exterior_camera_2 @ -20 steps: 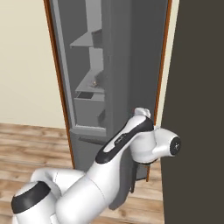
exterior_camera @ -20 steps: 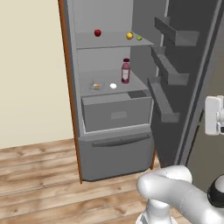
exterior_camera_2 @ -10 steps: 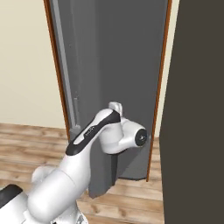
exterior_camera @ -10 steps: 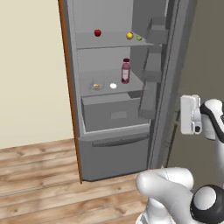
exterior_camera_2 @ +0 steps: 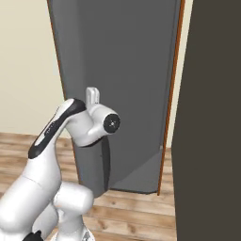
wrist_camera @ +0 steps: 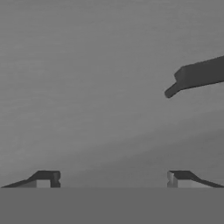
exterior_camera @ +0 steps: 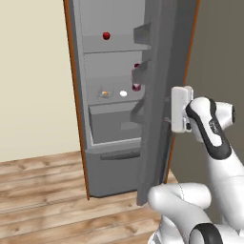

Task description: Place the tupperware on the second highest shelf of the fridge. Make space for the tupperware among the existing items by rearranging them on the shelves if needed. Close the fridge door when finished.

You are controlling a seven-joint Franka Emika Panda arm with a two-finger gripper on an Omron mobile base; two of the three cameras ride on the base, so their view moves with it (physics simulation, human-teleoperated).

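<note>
You can see the door (exterior_camera: 159, 95) has swung much further toward the fridge (exterior_camera: 102, 143) than it stood 1 second ago: then the whole inside and the door's inner racks lay open to the left base view, now the door stands nearly edge-on and covers the right part of the shelves (exterior_camera: 114, 50). The yellow fruit that sat at the right of the upper shelf is now hidden behind the door's edge, and the bottle (exterior_camera: 137, 85) on the lower shelf shows only in part beside it. The apple (exterior_camera: 106, 35) sits on the upper shelf, toward its back. On the lower shelf the tupperware (exterior_camera: 105, 94) rests near the left wall, with the white round thing (exterior_camera: 123, 94) just beside it on its right. Your gripper (exterior_camera: 172, 109) has followed the door leftward and presses flat against its outer face; in the right base view the hand (exterior_camera_2: 92, 96) stands against the grey panel (exterior_camera_2: 122, 70). In the hand view the fingertips (wrist_camera: 43, 178) sit wide apart with nothing between them, facing the bare door surface with its dark handle (wrist_camera: 197, 76) at the upper right. A wide gap remains between the door's edge and the fridge's left trim (exterior_camera: 76, 105); the wood floor (exterior_camera: 43, 190) lies in front of it.
</note>
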